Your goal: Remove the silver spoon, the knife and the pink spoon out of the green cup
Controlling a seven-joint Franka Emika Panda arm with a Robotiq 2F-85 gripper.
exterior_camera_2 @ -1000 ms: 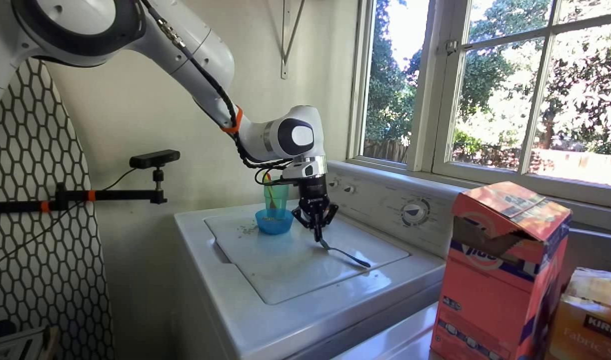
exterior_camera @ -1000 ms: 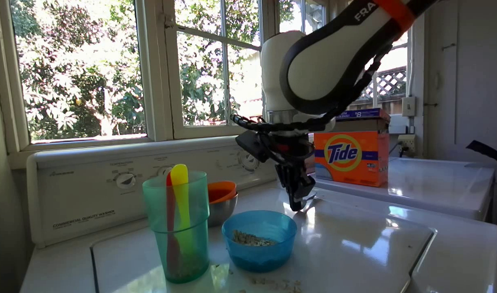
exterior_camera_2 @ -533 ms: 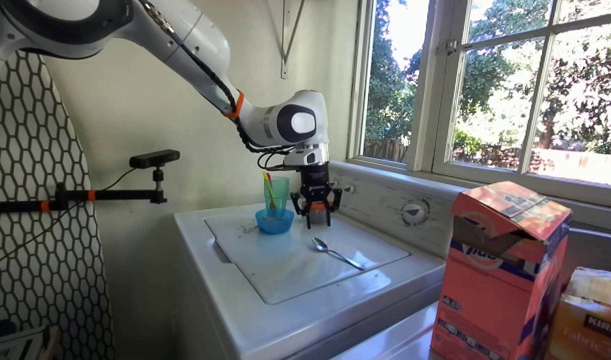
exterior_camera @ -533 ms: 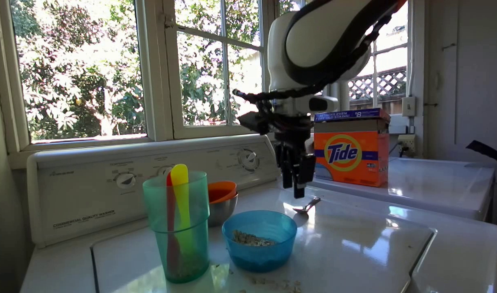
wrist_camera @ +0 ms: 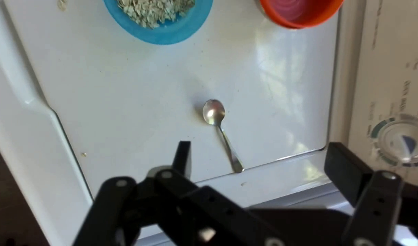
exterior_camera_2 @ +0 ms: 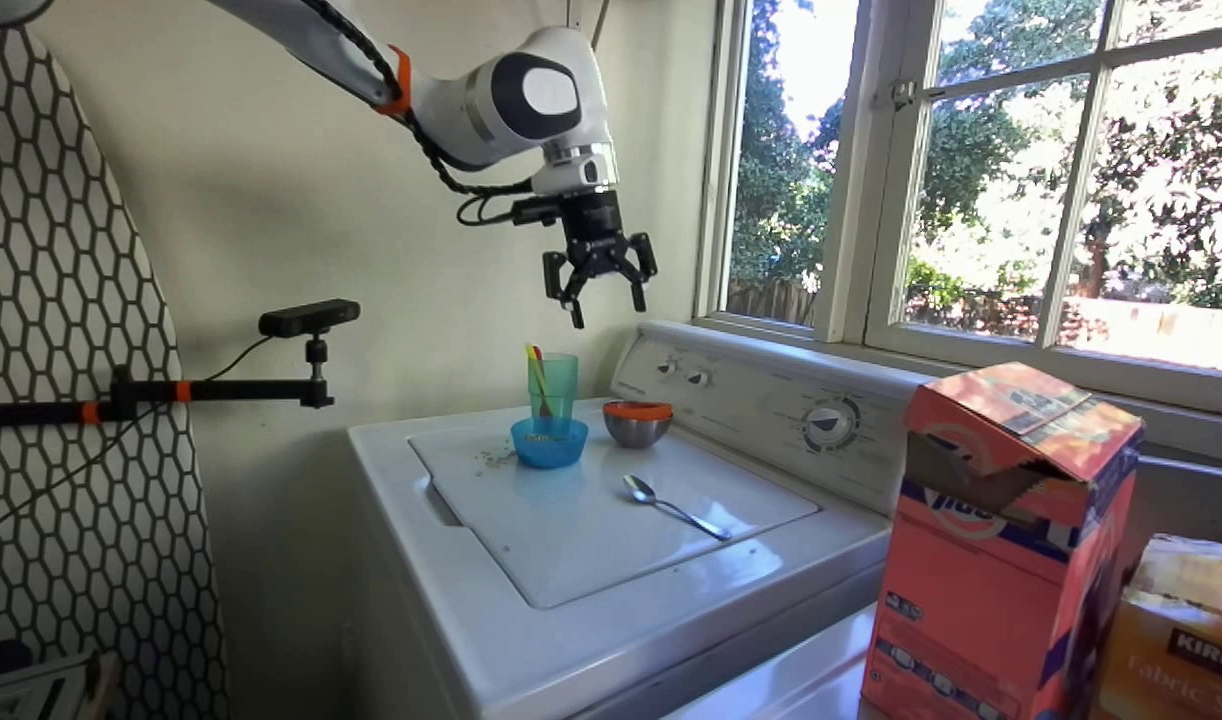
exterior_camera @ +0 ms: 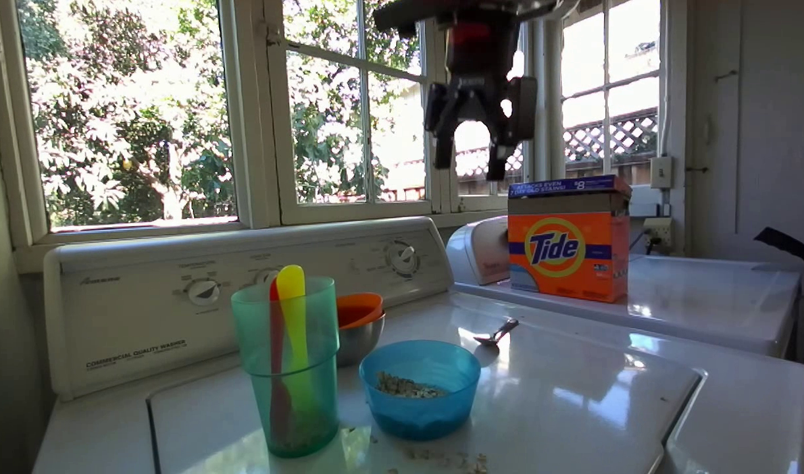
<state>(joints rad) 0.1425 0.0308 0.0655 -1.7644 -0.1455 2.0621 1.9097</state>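
Note:
The silver spoon [exterior_camera_2: 640, 490] lies flat on the white washer lid, also seen in the wrist view as a spoon [wrist_camera: 214, 112] with its handle towards the lid's edge. High above the lid, my gripper [exterior_camera_2: 608, 310] stands open, its fingers wide apart and nothing between them. The translucent green cup [exterior_camera: 247, 342] is upright. Inside it lean the yellow-green knife [exterior_camera: 291, 289] and, right beside it, the pink spoon [exterior_camera: 276, 336], their upper ends above the rim. Cup, knife and pink spoon are out of the wrist view.
A blue bowl [exterior_camera: 420, 421] with oats stands close beside the cup, loose flakes scattered around. Behind are a metal bowl [exterior_camera_2: 635, 430] and an orange bowl [exterior_camera: 360, 316]. The control panel [exterior_camera: 139, 316] borders the lid; a Tide box [exterior_camera: 566, 257] stands beyond.
My gripper has opened and let go of the silver spoon, which now rests flat on the lid. The arm has risen well above it. Cup and its contents have not moved.

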